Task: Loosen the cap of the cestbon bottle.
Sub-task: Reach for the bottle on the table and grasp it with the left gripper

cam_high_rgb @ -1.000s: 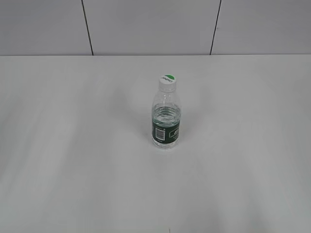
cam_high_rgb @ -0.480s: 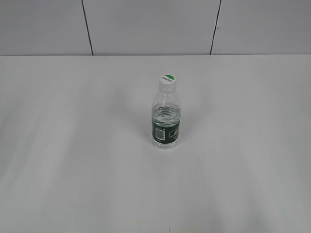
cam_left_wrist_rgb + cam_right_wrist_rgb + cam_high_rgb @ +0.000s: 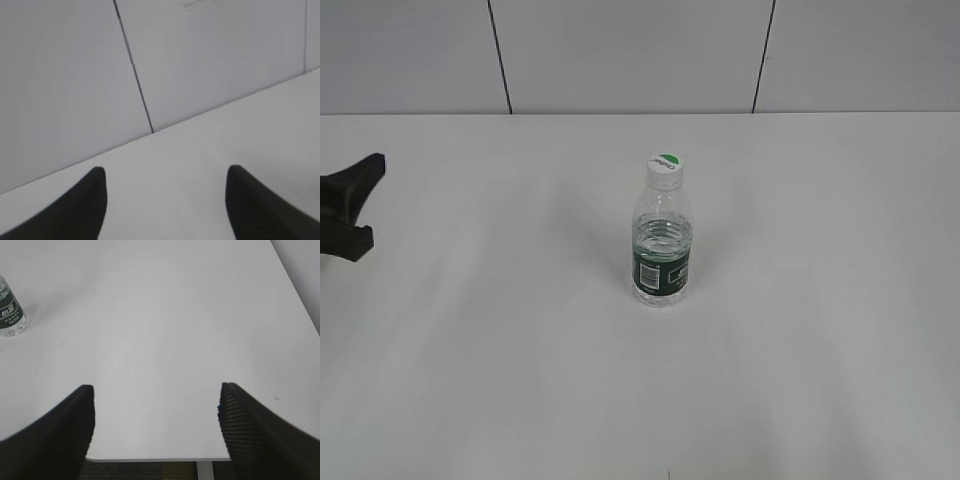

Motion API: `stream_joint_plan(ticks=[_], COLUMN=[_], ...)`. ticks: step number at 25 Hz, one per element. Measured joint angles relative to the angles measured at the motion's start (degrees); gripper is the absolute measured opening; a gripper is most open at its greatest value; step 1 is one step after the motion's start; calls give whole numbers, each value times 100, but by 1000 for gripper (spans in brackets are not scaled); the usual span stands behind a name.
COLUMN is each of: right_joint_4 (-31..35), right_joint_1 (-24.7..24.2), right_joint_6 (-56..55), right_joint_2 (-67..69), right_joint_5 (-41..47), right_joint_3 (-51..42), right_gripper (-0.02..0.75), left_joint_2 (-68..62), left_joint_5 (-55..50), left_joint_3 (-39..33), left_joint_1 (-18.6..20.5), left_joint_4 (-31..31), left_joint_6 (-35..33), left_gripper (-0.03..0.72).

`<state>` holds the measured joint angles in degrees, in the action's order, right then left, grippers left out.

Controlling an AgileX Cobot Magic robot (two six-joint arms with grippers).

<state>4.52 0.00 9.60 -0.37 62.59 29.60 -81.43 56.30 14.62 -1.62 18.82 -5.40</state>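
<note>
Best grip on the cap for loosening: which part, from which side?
Take the cap by its round side wall, coming down from above with fingers on opposite sides. The bottle stands upright on the table, so the cap faces up with nothing around it. The open left end effector is nearer; probably steady the body with it.

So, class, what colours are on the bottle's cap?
White cap with a green mark on top, clearest in the exterior view.

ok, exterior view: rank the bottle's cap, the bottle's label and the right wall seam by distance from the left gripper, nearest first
1. cap, atop the centre bottle, right of the left gripper.
2. label, low on the bottle; close to the cap's rank.
3. wall seam, back right.
</note>
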Motion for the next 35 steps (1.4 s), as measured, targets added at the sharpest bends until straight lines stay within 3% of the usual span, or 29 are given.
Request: stream_joint_plan(ticks=[11,18,22,26,35], right_joint_4=[0,0,0,0,0], right_joint_1=[0,0,0,0,0], right_joint_6=[0,0,0,0,0], right_joint_2=[0,0,0,0,0], right_joint_5=[0,0,0,0,0], right_joint_3=[0,0,0,0,0], right_gripper=[588,588,588,588,588], left_joint_2=[-1134,-1191,-1191,-1232,-2247], left_joint_5=[741,54,-45,-97,1052], left_joint_3=[19,407,557,561,614], left_joint_1=[0,0,0,-5,-5], left_joint_4=[983,1618,2177,2281,2717], left_joint_6=[337,1227,1301,1327,1333], left_gripper=[456,456,455,455,465])
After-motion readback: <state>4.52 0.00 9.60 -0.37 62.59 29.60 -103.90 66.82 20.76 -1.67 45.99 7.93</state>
